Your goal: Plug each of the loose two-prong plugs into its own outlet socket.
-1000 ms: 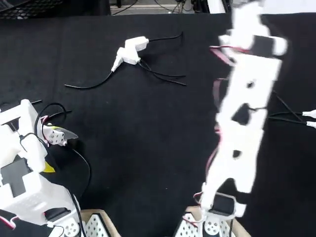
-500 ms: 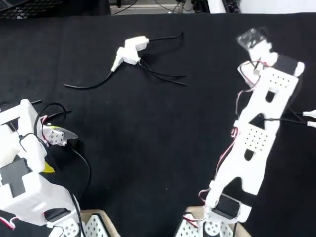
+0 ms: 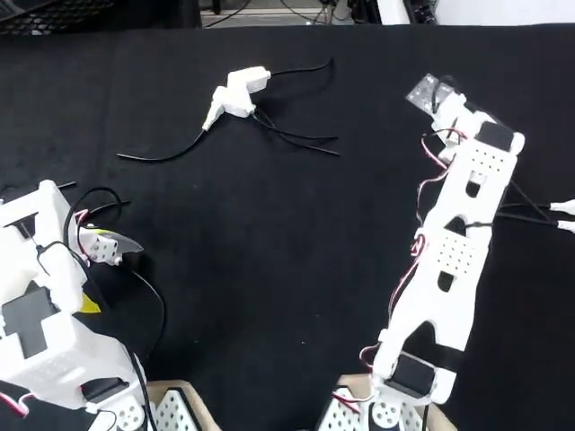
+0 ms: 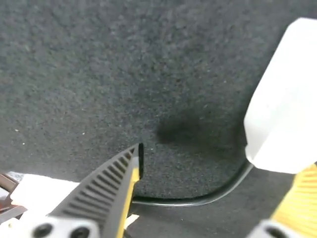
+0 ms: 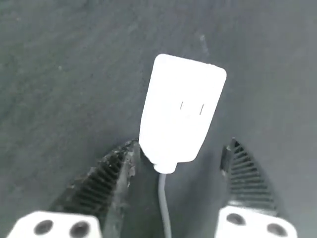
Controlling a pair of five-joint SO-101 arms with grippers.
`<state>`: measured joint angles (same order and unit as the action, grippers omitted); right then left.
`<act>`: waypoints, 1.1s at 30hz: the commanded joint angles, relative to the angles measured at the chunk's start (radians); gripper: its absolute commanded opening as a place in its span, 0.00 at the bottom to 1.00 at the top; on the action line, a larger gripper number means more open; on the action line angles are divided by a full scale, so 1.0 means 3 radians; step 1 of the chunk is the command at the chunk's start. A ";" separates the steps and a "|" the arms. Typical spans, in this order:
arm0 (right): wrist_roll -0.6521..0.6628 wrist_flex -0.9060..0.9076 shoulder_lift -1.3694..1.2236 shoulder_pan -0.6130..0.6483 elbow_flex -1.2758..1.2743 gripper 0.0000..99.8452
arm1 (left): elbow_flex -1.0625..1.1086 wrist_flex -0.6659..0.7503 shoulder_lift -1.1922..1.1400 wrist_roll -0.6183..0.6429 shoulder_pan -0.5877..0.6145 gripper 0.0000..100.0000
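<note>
Between right fingers (image 5: 111, 178), one outlet socket (image 5: 181, 114)

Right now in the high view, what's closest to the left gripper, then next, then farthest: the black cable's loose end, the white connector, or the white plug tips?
From the left gripper:
1. Black cable's loose end, just beyond it.
2. White connector, farther back, mid-table.
3. White plug tips, far across at the right edge.
</note>
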<state>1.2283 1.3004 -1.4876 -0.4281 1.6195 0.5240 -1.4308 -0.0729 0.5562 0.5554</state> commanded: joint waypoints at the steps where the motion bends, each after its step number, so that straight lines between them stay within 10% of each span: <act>1: 0.0066 -0.0542 -0.0171 0.0036 0.0115 0.26 | -0.0003 0.0000 0.0066 0.0020 -0.0171 0.45; 20: 0.0046 -0.0578 -0.0504 0.0148 0.0176 0.01 | -0.0003 0.0000 0.0066 0.0020 -0.0212 0.45; 33: -0.0583 0.1217 0.1015 0.0419 0.0161 0.01 | -0.0003 0.0000 0.0077 0.0020 -0.0212 0.45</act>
<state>1.1147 1.5505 -1.3633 -0.3360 1.6517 0.5240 -1.4308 -0.0729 0.5562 0.5063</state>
